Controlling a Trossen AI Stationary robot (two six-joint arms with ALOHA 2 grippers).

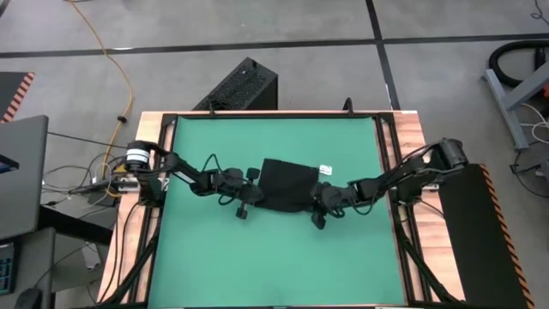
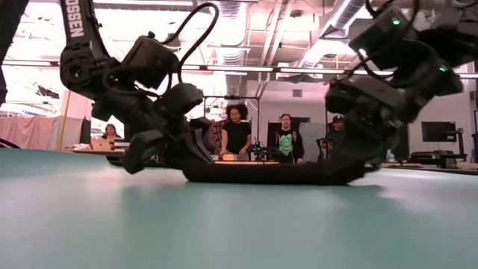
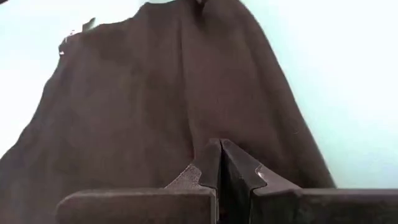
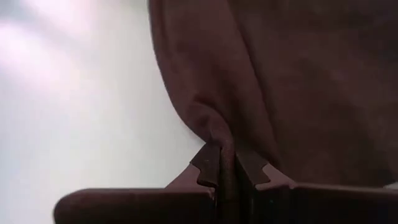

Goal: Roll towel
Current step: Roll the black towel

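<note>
from above, the plain black soft cloth towel (image 1: 287, 184) lies mid green mat (image 1: 274, 257), left gripper (image 1: 255, 190) at its left edge, right gripper (image 1: 316, 196) at its right. table-level: both ends lifted slightly. left wrist: fingers (image 3: 208, 165) pinched on cloth. right wrist: fingers (image 4: 211, 163) clamp a fold.
</note>
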